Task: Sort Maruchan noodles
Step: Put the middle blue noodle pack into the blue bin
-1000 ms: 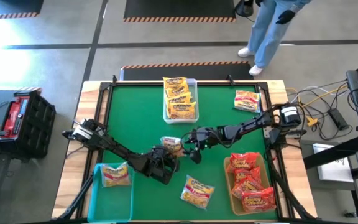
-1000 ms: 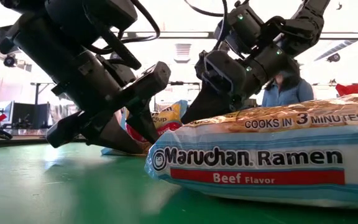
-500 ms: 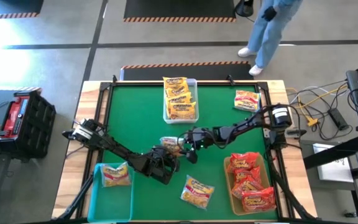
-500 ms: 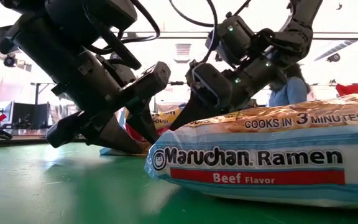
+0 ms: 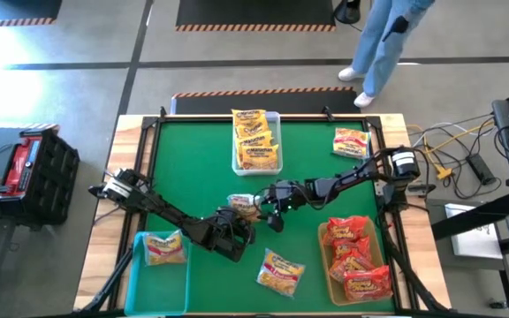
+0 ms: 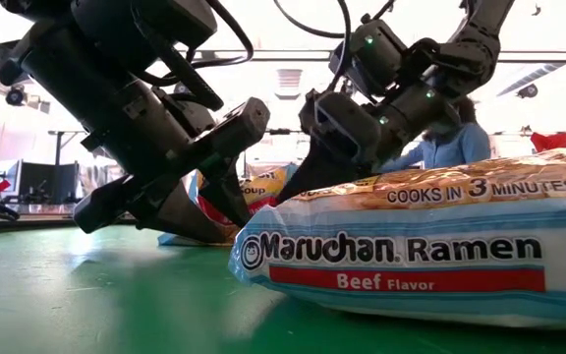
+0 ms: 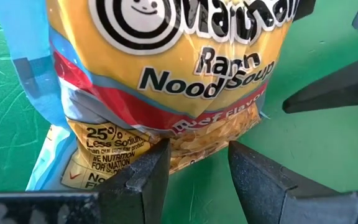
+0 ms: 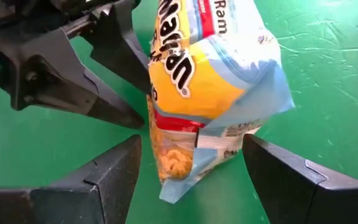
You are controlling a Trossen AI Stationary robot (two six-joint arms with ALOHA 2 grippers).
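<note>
A yellow and pale-blue Maruchan packet (image 5: 244, 205) stands tilted up at mid-table between my two grippers. My left gripper (image 7: 194, 155) reaches it from the near left and is shut on its lower end. My right gripper (image 8: 191, 149) comes from the right and is open, one finger on either side of the packet (image 8: 210, 93), apart from it. Another such packet (image 5: 281, 272) lies flat near the front edge, and one (image 5: 162, 247) lies in the teal bin (image 5: 140, 283). A loose packet (image 5: 350, 141) lies at the far right. My left gripper pinches the packet's lower end (image 7: 191, 146) between its two fingers. The fingers (image 8: 107, 99) slant down at it from the table's near left. The packet rises tilted beyond the fingers, with its pale-blue lower edge (image 7: 45, 158) down on the green mat.
A clear bin (image 5: 277, 119) at the far middle holds yellow-orange packets. An orange bin (image 5: 323, 256) at the near right holds red packets. A person stands on the floor beyond the far edge. Bare mat lies at the far left.
</note>
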